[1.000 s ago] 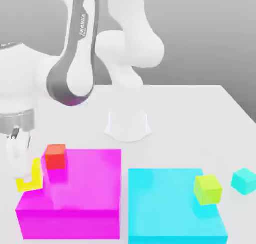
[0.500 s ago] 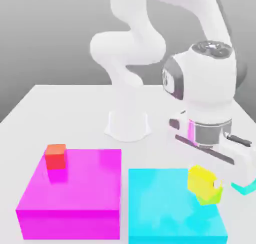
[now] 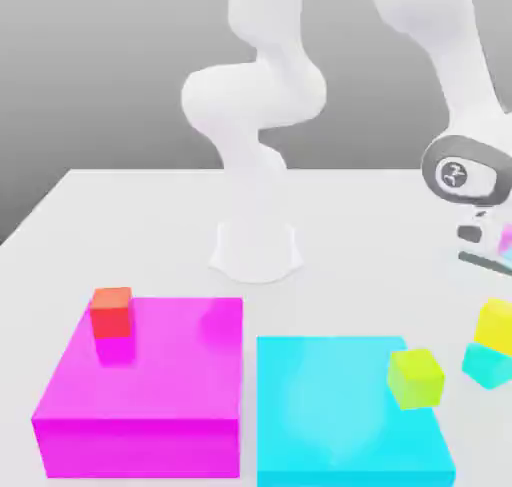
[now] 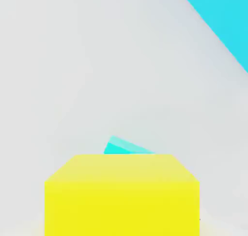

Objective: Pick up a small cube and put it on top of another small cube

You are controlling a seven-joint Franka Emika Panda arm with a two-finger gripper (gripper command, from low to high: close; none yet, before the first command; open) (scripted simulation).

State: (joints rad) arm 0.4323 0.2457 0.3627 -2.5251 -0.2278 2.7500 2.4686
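- Gripper [image 3: 492, 243] is seen at the exterior view's right edge, partly cut off by it; whether it is spread, pressed together or pinching something cannot be told.
- Yellow cube [image 3: 497, 327] is seen just below the gripper at the same edge; the upper part of the teal cube [image 3: 487, 366] is overlapped by it; whether its weight is fully borne there cannot be told.
- In the hand view, the teal cube is mostly hidden by the yellow cube; only a narrow part is left exposed.
- Lime cube [image 3: 416, 379] is set on the cyan block [image 3: 335, 405], near its edge on the side of the teal cube.
- Red cube [image 3: 112, 313] is set on the magenta block [image 3: 150, 375], towards its far edge; both blocks are borne by the pale table [image 3: 350, 245].
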